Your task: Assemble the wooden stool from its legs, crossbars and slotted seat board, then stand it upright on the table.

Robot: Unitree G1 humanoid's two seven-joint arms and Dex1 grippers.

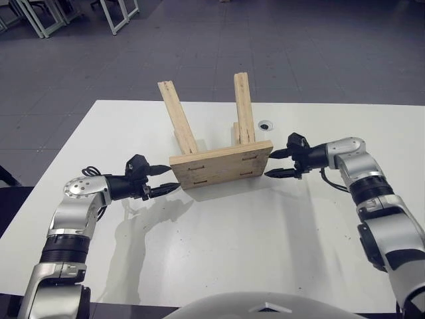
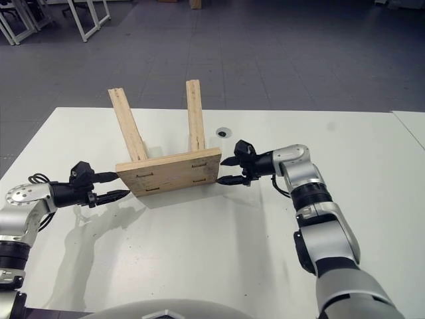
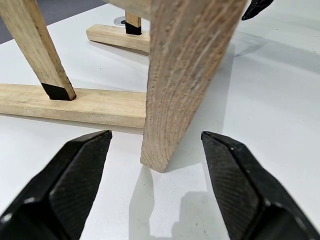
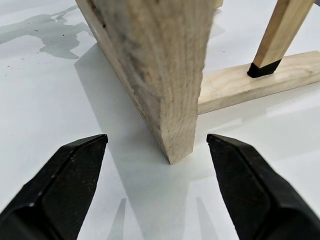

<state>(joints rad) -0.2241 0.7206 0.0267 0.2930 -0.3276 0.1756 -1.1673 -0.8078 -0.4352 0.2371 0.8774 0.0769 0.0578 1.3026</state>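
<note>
The wooden stool lies on its side on the white table (image 1: 219,246). Its slotted seat board (image 1: 221,164) stands on edge facing me, and two legs (image 1: 177,117) point away toward the far edge. Crossbars with dark ends (image 3: 57,91) join the legs. My left gripper (image 1: 166,179) is open just off the board's left end (image 3: 175,95), one finger on each side of the edge. At the board's right end (image 4: 165,75) my right gripper (image 1: 277,163) is open in the same way. Neither touches the wood.
A small round hole (image 1: 265,125) in the tabletop lies behind the stool on the right. Bare table stretches in front of the board. Beyond the far table edge is grey floor with table frames (image 1: 40,16).
</note>
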